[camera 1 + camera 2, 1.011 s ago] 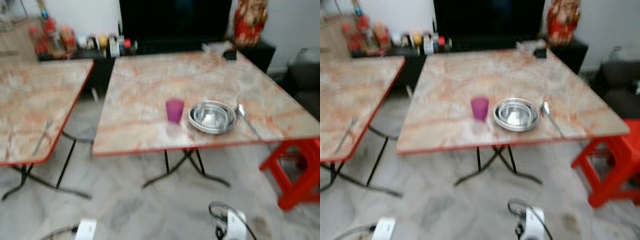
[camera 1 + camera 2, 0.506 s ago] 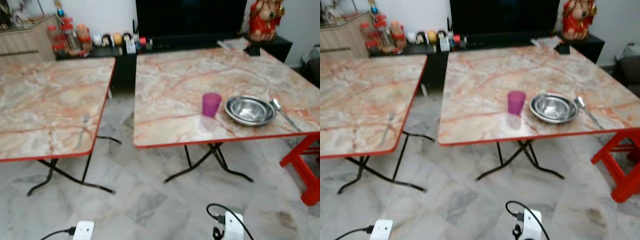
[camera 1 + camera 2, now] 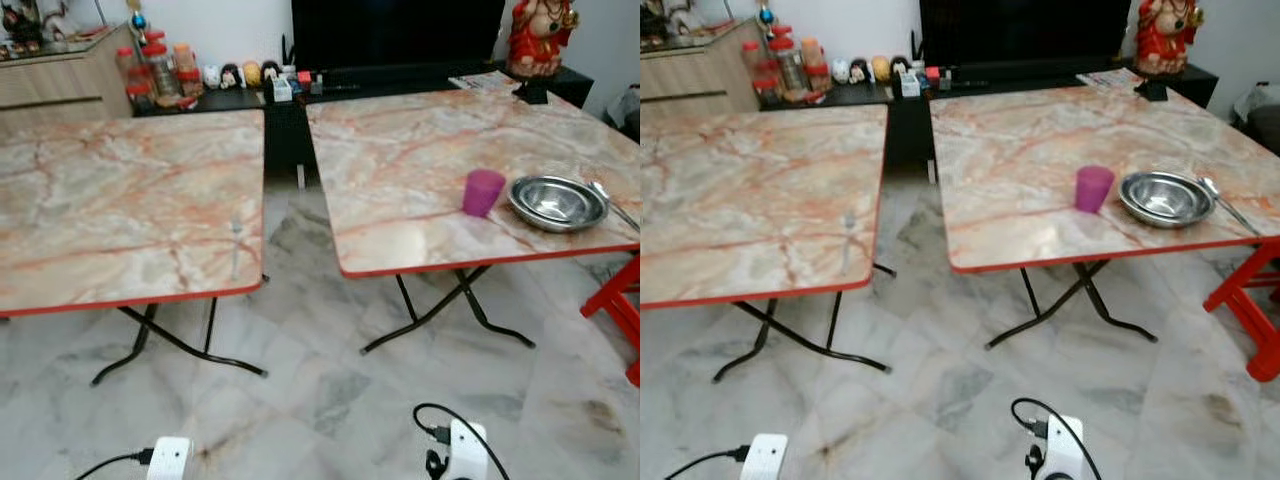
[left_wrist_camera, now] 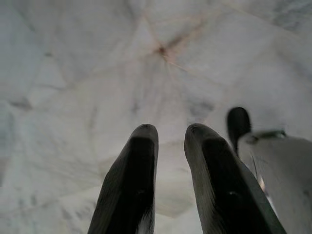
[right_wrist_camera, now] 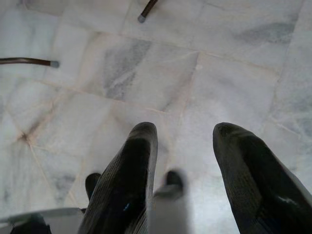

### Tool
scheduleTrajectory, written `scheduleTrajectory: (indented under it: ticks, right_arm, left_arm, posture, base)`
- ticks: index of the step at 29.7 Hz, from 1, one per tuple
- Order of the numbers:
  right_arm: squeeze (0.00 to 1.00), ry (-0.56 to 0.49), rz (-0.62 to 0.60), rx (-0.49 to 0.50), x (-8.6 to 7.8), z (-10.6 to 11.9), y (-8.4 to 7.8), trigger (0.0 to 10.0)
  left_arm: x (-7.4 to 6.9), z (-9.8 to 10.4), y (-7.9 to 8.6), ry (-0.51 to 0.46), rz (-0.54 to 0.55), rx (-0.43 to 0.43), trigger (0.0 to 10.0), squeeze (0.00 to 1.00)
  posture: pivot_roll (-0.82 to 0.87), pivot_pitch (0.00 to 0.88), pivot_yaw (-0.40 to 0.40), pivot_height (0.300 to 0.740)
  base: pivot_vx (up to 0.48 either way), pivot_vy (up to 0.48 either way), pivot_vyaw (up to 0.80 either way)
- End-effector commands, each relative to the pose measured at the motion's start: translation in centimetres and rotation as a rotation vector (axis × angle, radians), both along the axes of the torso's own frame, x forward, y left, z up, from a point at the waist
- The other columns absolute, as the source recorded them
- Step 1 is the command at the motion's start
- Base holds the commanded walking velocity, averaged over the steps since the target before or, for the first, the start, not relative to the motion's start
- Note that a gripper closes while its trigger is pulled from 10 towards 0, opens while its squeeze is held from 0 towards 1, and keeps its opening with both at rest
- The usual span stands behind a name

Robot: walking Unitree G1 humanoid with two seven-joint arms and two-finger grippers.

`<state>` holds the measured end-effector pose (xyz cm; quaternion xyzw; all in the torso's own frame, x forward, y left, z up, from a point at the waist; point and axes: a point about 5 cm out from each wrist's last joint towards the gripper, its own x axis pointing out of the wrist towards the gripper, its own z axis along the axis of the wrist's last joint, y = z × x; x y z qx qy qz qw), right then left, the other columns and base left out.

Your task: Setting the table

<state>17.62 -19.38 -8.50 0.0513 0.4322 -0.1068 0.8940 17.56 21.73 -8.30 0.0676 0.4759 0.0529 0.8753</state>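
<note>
Two tabletops [image 3: 130, 200] stood side by side; the right one carried a bowl [image 3: 556, 201], cup [image 3: 483, 192] and spoon [image 3: 612, 205] grouped as one setting. A fork [image 3: 236, 246] lay alone on the left tabletop, probably awaiting transfer. Both grippers, left [image 4: 170, 185] and right [image 5: 187, 180], hung released and empty over the floor [image 3: 330, 400].

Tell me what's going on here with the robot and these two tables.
The robot stands facing two marble-top folding tables, handling nothing. The right table carries a purple cup, a steel bowl and a spoon beside the bowl. A fork lies alone near the front edge of the left table. The left gripper and right gripper hang over the floor, both empty, fingers apart.
</note>
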Motion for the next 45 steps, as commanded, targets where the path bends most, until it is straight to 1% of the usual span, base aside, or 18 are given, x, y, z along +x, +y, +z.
scheduleTrajectory:
  ticks: [1,15,27,31,37,45]
  right_arm:
    - [0.00,0.007,-0.002,0.003,-0.20,-0.11,0.09,10.0]
    - [0.00,0.015,0.010,-0.011,-0.33,-0.12,-0.30,10.0]
    - [0.00,0.011,0.022,-0.011,-0.28,-0.11,-0.14,10.0]
    - [0.00,0.008,0.020,-0.010,-0.31,-0.11,-0.18,10.0]
    - [0.00,0.010,0.030,-0.017,-0.45,-0.14,-0.36,10.0]
    - [0.00,-0.004,0.054,-0.028,-0.28,-0.02,-0.35,10.0]
  left_arm:
    - [0.04,0.03,0.08,0.004,-0.002,0.004,10.0,0.00]
    - [-0.10,-0.07,-0.10,0.008,-0.011,0.004,10.0,0.00]
    - [-0.16,-0.09,-0.07,0.012,-0.027,0.010,10.0,0.00]
    - [-0.05,-0.05,-0.14,0.010,-0.052,0.016,10.0,0.00]
    - [0.25,0.07,-0.52,-0.023,-0.047,-0.009,10.0,0.00]
    - [0.11,-0.02,-0.70,-0.024,-0.047,-0.013,10.0,0.00]
  posture:
    - [-0.03,0.000,0.060,0.740]
    - [-0.03,0.000,0.054,0.740]
    - [-0.04,0.000,0.055,0.740]
    - [-0.04,0.000,0.055,0.740]
    - [-0.03,0.000,0.044,0.740]
    - [-0.03,0.000,0.041,0.740]
  base:
    - [0.000,0.458,0.00]
    - [0.000,0.456,0.00]
    - [0.000,0.441,0.00]
    - [0.000,0.000,0.00]
    - [0.000,0.000,0.00]
    - [0.000,0.000,0.00]
